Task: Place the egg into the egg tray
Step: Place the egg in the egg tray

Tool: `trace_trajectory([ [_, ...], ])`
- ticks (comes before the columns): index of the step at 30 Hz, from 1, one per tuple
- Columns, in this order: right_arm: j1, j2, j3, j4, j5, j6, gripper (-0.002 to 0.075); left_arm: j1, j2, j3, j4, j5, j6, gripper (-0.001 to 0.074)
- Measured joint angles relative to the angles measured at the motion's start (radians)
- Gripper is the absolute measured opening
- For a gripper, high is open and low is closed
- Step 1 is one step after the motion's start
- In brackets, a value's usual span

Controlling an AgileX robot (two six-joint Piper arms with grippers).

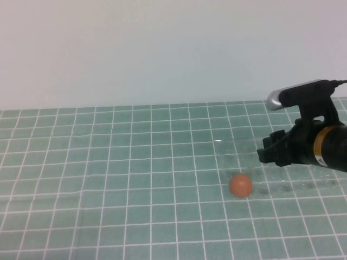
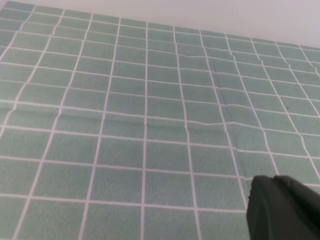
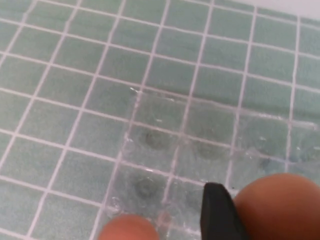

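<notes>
You had the egg [image 3: 280, 205] clamped in the right gripper [image 1: 267, 154], the tray's [image 3: 150, 115] empty cups just ahead of its jaws, while the left gripper [image 2: 282, 207], its jaws shut, hung apart over bare mat [image 2: 125, 125].

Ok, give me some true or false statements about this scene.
1. The right gripper is above the tray. True.
2. The tray holds nothing. False: a second egg sits at its left end.
3. The right jaws hold an egg. True.
4. The left gripper is over the tray. False: it is over bare mat.
</notes>
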Motion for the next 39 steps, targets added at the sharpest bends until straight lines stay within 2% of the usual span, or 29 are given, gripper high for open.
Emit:
trace_trajectory([
  [4, -0.016, -0.020, 0.031, -0.154, -0.052, 0.126, 0.0368, 0.000, 0.000, 0.000, 0.000, 0.000, 0.000, -0.0001],
  [14, -0.101, -0.035, 0.032, -0.310, -0.109, 0.158, 0.0368, 0.000, 0.000, 0.000, 0.000, 0.000, 0.000, -0.0001],
  [21, -0.103, -0.039, 0.033, -0.326, -0.147, 0.229, 0.0368, 0.000, 0.000, 0.000, 0.000, 0.000, 0.000, -0.0001],
  [39, -0.103, -0.039, 0.033, -0.355, -0.165, 0.235, 0.0368, 0.000, 0.000, 0.000, 0.000, 0.000, 0.000, -0.0001],
])
